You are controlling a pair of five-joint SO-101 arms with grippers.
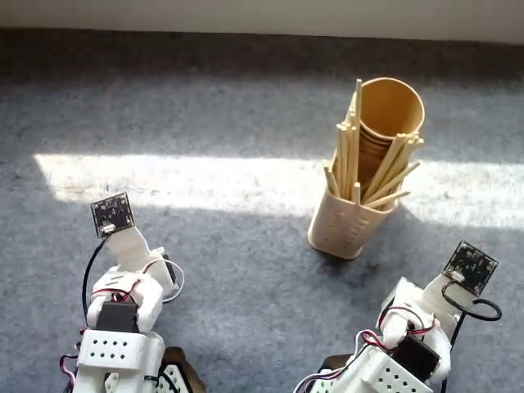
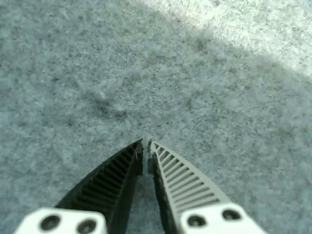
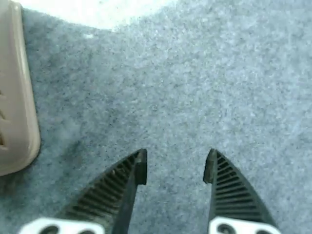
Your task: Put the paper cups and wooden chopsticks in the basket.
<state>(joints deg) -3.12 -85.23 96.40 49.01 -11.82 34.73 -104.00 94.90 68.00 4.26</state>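
A beige basket (image 1: 350, 223) stands upright on the grey carpet right of centre. Inside it are stacked paper cups (image 1: 390, 110) and several wooden chopsticks (image 1: 352, 151) leaning among them. The basket's wall (image 3: 15, 97) also edges the right wrist view, off to one side of my right gripper (image 3: 175, 168), which is open above bare carpet with nothing between its fingers. My left gripper (image 2: 146, 148) is shut, tips together, over bare carpet. In the high view the left arm (image 1: 123, 286) sits at the near left and the right arm (image 1: 426, 327) at the near right, both drawn back from the basket.
Grey carpet (image 1: 229, 270) covers the whole work area. A bright band of sunlight (image 1: 180, 180) crosses it from left to right behind the arms. A pale wall edge (image 1: 262, 16) runs along the far side.
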